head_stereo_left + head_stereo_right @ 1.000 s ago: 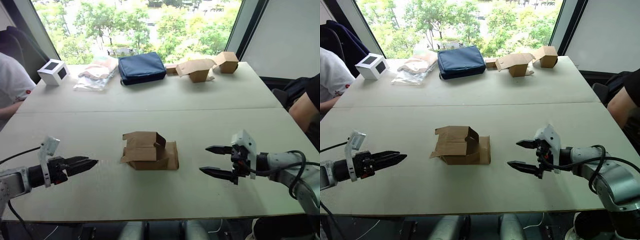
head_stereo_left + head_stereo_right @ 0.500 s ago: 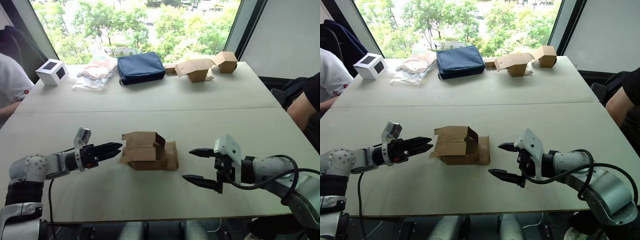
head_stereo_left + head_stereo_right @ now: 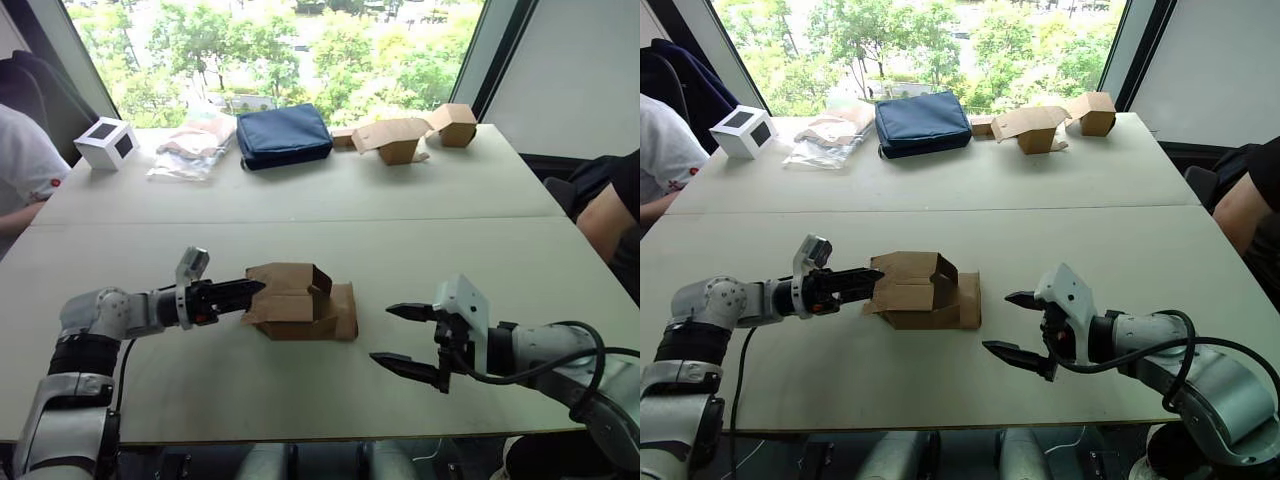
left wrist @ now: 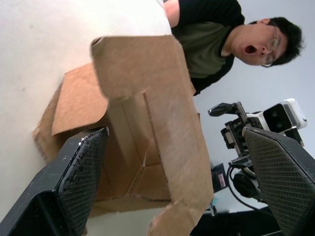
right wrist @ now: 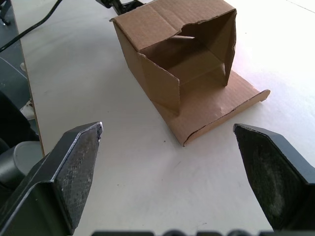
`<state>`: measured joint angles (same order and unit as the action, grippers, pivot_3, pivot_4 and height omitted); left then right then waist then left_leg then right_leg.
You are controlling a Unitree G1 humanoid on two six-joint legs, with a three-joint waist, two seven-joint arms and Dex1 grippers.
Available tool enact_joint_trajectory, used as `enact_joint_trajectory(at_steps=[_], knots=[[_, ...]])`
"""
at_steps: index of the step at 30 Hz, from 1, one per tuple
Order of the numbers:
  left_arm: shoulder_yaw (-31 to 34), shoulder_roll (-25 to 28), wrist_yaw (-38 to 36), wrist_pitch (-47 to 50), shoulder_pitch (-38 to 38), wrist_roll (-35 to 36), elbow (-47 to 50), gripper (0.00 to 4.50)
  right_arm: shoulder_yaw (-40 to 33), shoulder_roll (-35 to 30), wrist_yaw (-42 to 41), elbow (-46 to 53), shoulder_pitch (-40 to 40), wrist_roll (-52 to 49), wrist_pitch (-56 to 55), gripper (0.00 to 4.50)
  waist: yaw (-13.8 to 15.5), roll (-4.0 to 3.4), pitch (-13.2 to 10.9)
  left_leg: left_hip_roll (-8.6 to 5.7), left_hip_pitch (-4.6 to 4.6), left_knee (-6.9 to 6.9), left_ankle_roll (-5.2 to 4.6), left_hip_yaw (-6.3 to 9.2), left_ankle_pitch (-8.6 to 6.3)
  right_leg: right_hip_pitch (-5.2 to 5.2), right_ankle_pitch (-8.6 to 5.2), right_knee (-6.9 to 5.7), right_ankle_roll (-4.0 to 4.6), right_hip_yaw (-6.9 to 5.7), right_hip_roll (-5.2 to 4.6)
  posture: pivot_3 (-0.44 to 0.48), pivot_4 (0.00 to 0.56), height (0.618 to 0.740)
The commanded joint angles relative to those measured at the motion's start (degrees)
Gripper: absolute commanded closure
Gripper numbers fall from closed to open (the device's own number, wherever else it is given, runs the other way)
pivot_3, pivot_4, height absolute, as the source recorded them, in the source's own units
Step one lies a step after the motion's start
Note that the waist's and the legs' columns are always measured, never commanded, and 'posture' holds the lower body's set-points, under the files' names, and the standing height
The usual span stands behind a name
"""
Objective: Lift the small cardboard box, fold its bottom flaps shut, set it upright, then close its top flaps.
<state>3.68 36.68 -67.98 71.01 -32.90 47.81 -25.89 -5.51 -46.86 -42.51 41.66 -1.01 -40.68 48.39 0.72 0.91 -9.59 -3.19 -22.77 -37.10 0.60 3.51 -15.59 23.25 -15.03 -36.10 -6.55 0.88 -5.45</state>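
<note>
Both grippers level with the small cardboard box (image 3: pixel 298 302) near the front of the table (image 3: pixel 420 215)

Right gripper (image 3: pixel 408 336) hovers above the table to the right of the box, apart from it, its two black fingers spread wide and holding nothing. The box lies on its side at the table's middle front, both ends open, one flap (image 5: pixel 216 104) flat on the table toward the right gripper. Left gripper (image 3: pixel 252 291) has its tips at the box's left end, touching or just beside a flap (image 4: pixel 142 59); in the left wrist view its fingers (image 4: pixel 81 162) stand apart either side of the box's open end, gripping nothing. At the far edge sit a white cube (image 3: pixel 107 143), clear bags (image 3: pixel 188 150), a blue pouch (image 3: pixel 284 134) and paler cardboard boxes (image 3: pixel 410 132). One person (image 3: pixel 22 170) sits at far left, another (image 3: pixel 610 215) at right
</note>
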Motion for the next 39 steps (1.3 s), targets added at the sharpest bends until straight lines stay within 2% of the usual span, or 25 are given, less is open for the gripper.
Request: enact_joint_trajectory(at_steps=[1, 10, 15, 16, 17, 21, 22, 26, 27, 32, 36, 39], knots=[[-0.7, -0.5, -1.9, -0.3, -2.0, -0.8, 0.2, 0.0, -1.3, -0.4, 0.1, 1.3, 0.6, 0.5, -1.9, 0.05, 0.0, 0.0, 0.0, 0.0, 0.0, 0.0, 0.0, 0.0, 0.0, 0.0, 0.0, 0.0, 0.0, 0.0, 0.0, 0.0, 0.15, 0.74], [-3.4, -2.8, -4.4, -1.3, -4.1, -3.3, -0.9, 0.0, 0.0, -0.1, 0.6, 1.0, 0.9, 2.0, -3.3, 0.05, -0.1, 0.0, 0.0, 0.0, 0.0, -0.02, 0.0, 0.0, 0.0, 0.0, 0.01, -0.02, -0.01, -0.01, 0.04, 0.0, 0.15, 0.74], [-2.5, -4.3, -4.1, -1.5, -4.8, -3.9, -2.4, 0.0, 0.2, 0.1, 0.9, 1.1, 1.0, 2.2, -3.4, 0.05, -0.1, 0.0, 0.0, 0.0, 0.0, -0.02, -0.01, 0.0, 0.01, 0.0, 0.01, -0.03, -0.01, -0.01, 0.06, 0.0, 0.15, 0.74], [-2.3, -4.5, -3.9, -1.6, -5.0, -4.0, -2.6, 0.49, 0.1, 0.1, 1.0, 1.1, 1.1, 2.2, -3.5, 0.0, -0.1, 0.0, 0.0, 0.0, 0.0, -0.02, -0.01, 0.0, 0.01, 0.0, 0.01, -0.03, -0.01, -0.02, 0.06, 0.0, 0.15, 0.74], [-2.3, -4.7, -4.1, -1.8, -5.2, -4.2, -2.9, 0.68, 0.1, 0.1, 1.0, 1.1, 1.3, 2.3, -3.6, 0.0, -0.1, 0.01, 0.0, 0.0, 0.0, -0.03, -0.01, 0.0, 0.01, 0.0, 0.01, -0.03, -0.02, -0.02, 0.06, 0.0, 0.15, 0.74], [-2.9, -5.0, -5.0, -2.6, -5.3, -4.7, -2.7, 2.34, 0.3, 0.2, 1.0, 0.9, 1.7, 2.6, -4.0, 0.0, -0.1, 0.01, 0.0, 0.0, 0.0, -0.03, -0.01, 0.0, 0.01, 0.0, 0.01, -0.03, -0.02, -0.02, 0.07, 0.0, 0.15, 0.74], [-2.9, -5.0, -5.0, -2.3, -5.2, -4.7, -2.3, 2.55, 0.2, 0.2, 0.9, 0.9, 2.0, 2.6, -4.1, 0.0, -0.1, 0.01, 0.0, 0.0, 0.0, -0.03, -0.01, 0.0, 0.01, 0.0, 0.01, -0.04, -0.02, -0.02, 0.07, 0.0, 0.15, 0.74], [-3.0, -4.8, -5.2, -2.2, -5.3, -4.8, -1.5, 4.3, -0.3, 0.6, 1.0, 0.9, 2.5, 1.9, -4.3, 0.0, -0.1, 0.01, 0.0, 0.0, 0.0, -0.04, -0.01, 0.0, 0.01, 0.0, 0.01, -0.04, -0.02, -0.01, 0.08, 0.0, 0.15, 0.74], [-3.0, -4.7, -5.3, -2.8, -5.3, -5.0, -1.3, 4.47, -0.6, 1.0, 1.1, 0.8, 2.5, 1.4, -4.3, 0.0, -0.1, 0.01, 0.0, 0.0, 0.01, -0.04, -0.01, 0.0, 0.01, -0.01, 0.01, -0.04, -0.02, -0.01, 0.07, 0.0, 0.15, 0.74], [-1.9, -4.1, -5.9, -5.2, -5.6, -5.1, -0.1, 4.47, -1.9, 4.0, 3.3, -0.4, 1.0, -0.7, -4.0, 0.0, -0.1, 0.03, 0.0, 0.0, 0.01, -0.05, -0.01, 0.01, 0.01, -0.02, 0.01, -0.05, -0.02, -0.01, 0.08, 0.0, 0.15, 0.74], [0.6, -2.5, -6.2, -9.8, -8.9, -4.4, 6.6, 4.47, -6.3, 13.6, 12.4, -5.5, -6.8, -4.6, -5.1, 0.0, -0.2, 0.13, -0.1, 0.04, 0.01, -0.05, 0.04, 0.02, 0.04, 0.01, 0.01, -0.08, -0.02, -0.01, 0.09, 0.0, 0.15, 0.74], [0.8, -0.7, -6.8, -14.1, -12.2, -5.5, 9.8, 4.5, -9.5, 19.7, 19.2, -8.8, -14.0, -7.9, -5.0, 0.76, -0.1, 0.1, 0.0, 0.02, -0.01, -0.04, 0.1, 0.04, 0.07, 0.04, 0.01, -0.1, -0.02, -0.01, 0.07, 0.0, 0.15, 0.74]])
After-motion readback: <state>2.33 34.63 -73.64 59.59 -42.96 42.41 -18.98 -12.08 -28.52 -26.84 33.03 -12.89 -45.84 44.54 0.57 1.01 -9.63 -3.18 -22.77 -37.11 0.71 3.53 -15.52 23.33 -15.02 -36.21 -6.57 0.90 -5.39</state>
